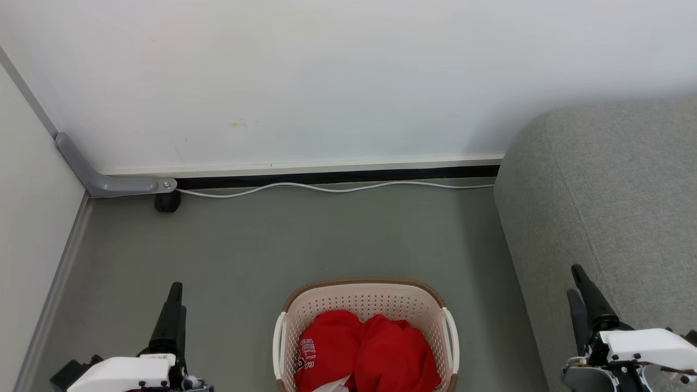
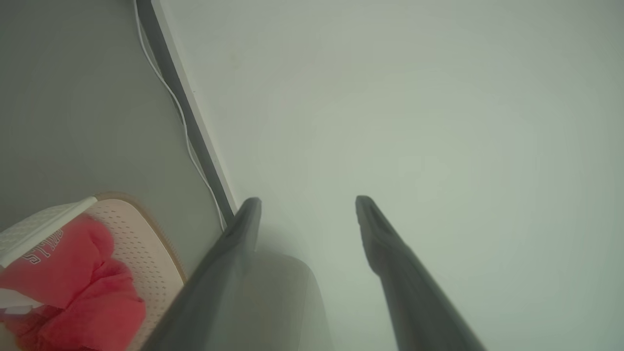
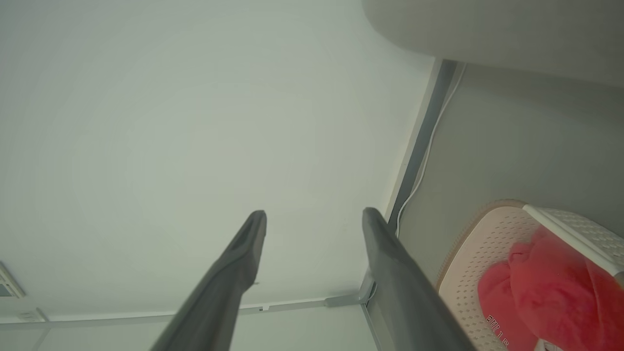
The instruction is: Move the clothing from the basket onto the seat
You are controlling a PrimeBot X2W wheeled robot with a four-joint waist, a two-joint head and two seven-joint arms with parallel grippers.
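Closest to me, the left gripper [image 1: 177,296] and the right gripper [image 1: 573,279] hang low on either side of the basket [image 1: 362,283], fingers pointing away. Each wrist camera shows its own pair spread wide with nothing between them, so both are released and holding nothing. Neither touches the basket or the cloth.

Between them the basket stands on the grey floor [image 1: 272,239], and the clothing [image 1: 370,348] lies bunched inside it, a red heap with white lettering showing on its left fold. I'd judge the job hasn't begun: all the red I can see sits in the basket and none lies on the seat [image 1: 615,190], whose visible grey upholstery on the robot's right is bare. Everything is left to do: reach in, grip, lift, carry to the right, let go.

Counting: two grippers, one basket, one seat. The heap shows two red mounds, but whether that means two garments or one crumpled piece I can't tell.

Further back, one white cable [image 1: 326,189] trails along the foot of the pale wall [image 1: 326,81]
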